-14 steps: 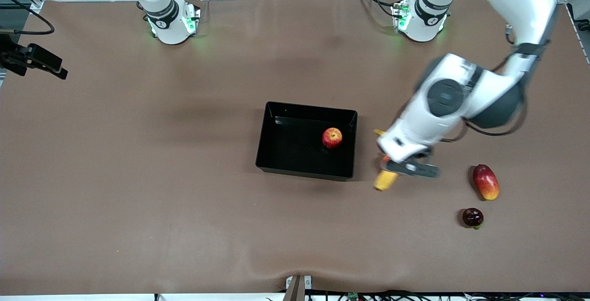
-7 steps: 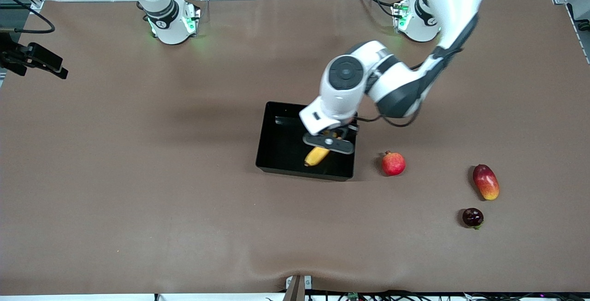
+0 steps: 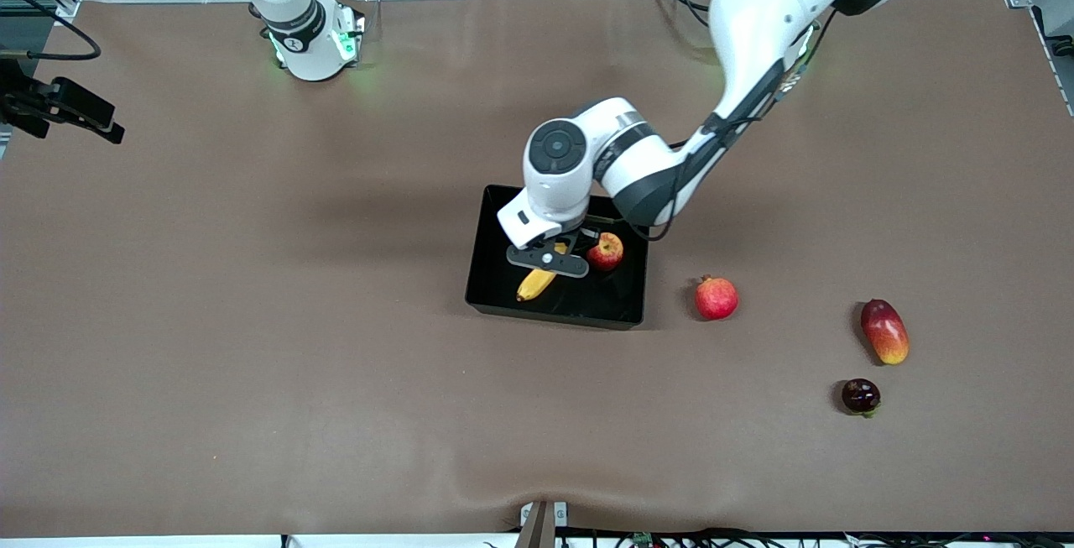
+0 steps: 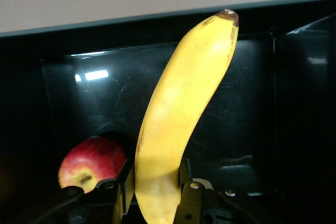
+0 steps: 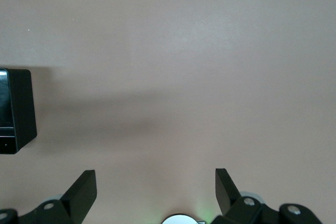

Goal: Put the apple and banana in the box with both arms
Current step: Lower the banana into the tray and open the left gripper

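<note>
The left tool (image 3: 547, 260) is clamped on the banana (image 3: 535, 283), holding it over the box (image 3: 487, 239); in the left wrist view the 2 fingers (image 4: 190, 199) press either side of the banana's (image 4: 176, 124) lower part, and its dark tip points toward the box's wall (image 4: 131, 22). The apple (image 3: 605, 251) lies inside the box, toward the left arm's end of it, just beside the tool. On the brown table (image 3: 252, 321), a pinkish-red fruit with a crown tip (image 3: 716, 298) lies near the box toward the left arm's end; a red-yellow mango (image 3: 884, 331) and a small dark fruit (image 3: 860, 395) lie well apart from it, closer still to that end. The right tool (image 5: 155, 190) hangs over bare table with its fingers apart, holding nothing; that arm waits
</note>
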{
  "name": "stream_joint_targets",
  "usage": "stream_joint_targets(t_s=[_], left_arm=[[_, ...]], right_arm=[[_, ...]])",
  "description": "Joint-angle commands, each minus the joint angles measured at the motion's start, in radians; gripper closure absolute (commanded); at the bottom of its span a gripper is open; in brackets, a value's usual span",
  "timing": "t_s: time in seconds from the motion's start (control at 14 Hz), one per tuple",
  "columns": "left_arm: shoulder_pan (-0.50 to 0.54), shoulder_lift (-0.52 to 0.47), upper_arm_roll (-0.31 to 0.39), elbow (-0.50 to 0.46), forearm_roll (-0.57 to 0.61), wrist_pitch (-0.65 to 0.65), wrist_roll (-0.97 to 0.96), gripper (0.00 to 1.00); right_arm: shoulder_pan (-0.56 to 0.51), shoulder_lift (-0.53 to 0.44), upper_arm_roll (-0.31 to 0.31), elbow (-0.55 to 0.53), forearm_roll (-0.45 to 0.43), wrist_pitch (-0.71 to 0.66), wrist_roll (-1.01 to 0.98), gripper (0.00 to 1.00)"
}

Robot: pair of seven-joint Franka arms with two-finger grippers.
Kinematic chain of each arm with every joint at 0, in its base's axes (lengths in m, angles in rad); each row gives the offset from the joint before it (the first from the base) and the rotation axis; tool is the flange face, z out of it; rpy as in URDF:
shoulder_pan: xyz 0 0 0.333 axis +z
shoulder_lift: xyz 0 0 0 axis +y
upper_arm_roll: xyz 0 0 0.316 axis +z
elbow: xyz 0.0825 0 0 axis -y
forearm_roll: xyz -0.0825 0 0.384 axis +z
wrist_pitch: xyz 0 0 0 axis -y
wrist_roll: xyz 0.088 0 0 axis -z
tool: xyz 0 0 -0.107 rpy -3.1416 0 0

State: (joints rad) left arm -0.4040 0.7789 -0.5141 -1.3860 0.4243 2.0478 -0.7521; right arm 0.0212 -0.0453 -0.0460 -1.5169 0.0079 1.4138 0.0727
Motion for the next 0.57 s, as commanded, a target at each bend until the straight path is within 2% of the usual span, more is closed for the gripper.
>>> stream_joint_targets(t_s=[0.0, 0.14, 0.36, 0.5], left_arm=[[-0.044, 0.058, 0.028, 0.047, 0.002, 0.061, -0.013, 1.0], [-0.071, 0.097, 0.048, 0.051, 0.004, 0.104, -0.015, 1.0], [-0.142, 0.126, 0.117, 0.05, 0.004, 0.107, -0.013, 1.0], [-0.154, 0.149, 0.124, 0.048, 0.004, 0.111, -0.016, 1.0]], right_arm=[[0.005, -0.007, -0.002, 0.006, 0.006, -0.006, -0.004, 0.0], [0.003, -0.007, -0.002, 0.006, 0.006, -0.006, -0.004, 0.0], [0.003, -0.007, -0.002, 0.006, 0.006, -0.006, -0.005, 0.0], [0.003, -0.007, -0.002, 0.006, 0.006, -0.006, -0.005, 0.0]])
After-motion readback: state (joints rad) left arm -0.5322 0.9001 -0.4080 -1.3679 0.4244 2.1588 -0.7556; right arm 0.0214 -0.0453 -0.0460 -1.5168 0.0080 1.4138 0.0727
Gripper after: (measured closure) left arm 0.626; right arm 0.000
